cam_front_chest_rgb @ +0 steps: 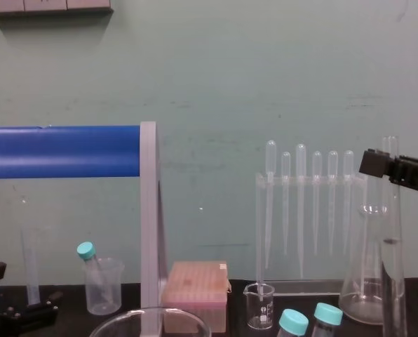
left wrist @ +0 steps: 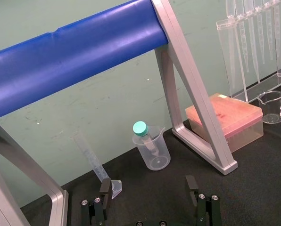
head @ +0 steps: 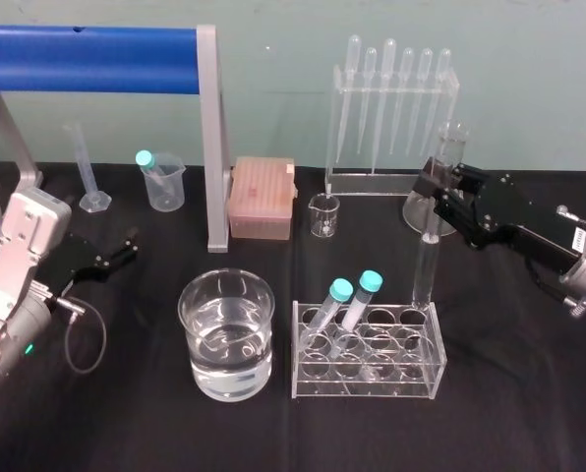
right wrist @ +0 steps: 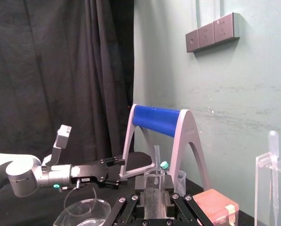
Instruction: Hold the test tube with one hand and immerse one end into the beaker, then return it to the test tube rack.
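Observation:
The test tube is a long clear glass tube standing nearly upright, its lower end at the back right hole of the clear rack; I cannot tell whether it rests there. My right gripper is shut on its upper part, below the flared rim. The right wrist view shows the tube between the fingers, and the chest view shows it at the right edge. The wide beaker, part full of water, stands left of the rack. My left gripper is parked at the table's left, with its fingers open and holding nothing.
Two teal-capped tubes lean in the rack's front left. Behind it stand a tiny spouted beaker, a pink tip box, a pipette stand and a conical flask. A blue roller frame, a plastic beaker and a graduated cylinder are at the back left.

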You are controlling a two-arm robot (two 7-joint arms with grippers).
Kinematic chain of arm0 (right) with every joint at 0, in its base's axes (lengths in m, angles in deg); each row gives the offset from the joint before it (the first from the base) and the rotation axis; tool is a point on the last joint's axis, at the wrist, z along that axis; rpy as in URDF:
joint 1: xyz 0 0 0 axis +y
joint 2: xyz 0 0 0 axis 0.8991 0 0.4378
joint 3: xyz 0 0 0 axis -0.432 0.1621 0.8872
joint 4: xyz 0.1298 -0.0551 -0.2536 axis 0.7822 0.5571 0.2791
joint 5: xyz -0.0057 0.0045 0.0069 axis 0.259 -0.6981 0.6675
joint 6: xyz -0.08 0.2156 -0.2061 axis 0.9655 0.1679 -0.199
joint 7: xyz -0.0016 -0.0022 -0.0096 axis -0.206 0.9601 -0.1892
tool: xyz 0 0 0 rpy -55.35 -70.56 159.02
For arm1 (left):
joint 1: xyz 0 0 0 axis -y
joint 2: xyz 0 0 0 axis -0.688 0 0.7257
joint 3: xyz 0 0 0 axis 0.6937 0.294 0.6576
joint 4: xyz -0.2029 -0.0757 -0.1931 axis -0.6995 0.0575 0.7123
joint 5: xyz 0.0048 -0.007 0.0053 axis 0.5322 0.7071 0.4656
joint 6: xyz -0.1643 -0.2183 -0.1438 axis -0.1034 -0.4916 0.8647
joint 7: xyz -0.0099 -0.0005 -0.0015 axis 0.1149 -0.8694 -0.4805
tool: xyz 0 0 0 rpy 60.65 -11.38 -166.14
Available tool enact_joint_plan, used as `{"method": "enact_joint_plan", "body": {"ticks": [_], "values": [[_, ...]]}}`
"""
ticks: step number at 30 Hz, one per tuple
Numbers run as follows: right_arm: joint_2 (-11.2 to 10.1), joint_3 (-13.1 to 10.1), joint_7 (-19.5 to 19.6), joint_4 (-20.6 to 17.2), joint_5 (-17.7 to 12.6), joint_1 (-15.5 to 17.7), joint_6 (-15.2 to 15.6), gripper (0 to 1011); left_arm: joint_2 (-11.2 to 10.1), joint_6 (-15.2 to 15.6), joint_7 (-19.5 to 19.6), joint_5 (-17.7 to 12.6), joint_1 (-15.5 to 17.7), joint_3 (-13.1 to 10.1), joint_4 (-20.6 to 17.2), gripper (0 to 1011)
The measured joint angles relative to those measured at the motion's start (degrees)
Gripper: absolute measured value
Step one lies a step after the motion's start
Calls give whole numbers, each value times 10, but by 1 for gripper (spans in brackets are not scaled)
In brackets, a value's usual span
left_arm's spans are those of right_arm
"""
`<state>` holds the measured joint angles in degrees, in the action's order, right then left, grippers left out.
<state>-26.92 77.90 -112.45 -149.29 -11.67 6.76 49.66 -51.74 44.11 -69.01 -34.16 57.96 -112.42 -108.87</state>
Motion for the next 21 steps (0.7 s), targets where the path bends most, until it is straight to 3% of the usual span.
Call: {"method": "enact_joint_plan", "body": {"ticks": [21], "values": [[14,27,-13,48,10,-17,18,225,0,0,0,0,0,0,0,1000]]}}
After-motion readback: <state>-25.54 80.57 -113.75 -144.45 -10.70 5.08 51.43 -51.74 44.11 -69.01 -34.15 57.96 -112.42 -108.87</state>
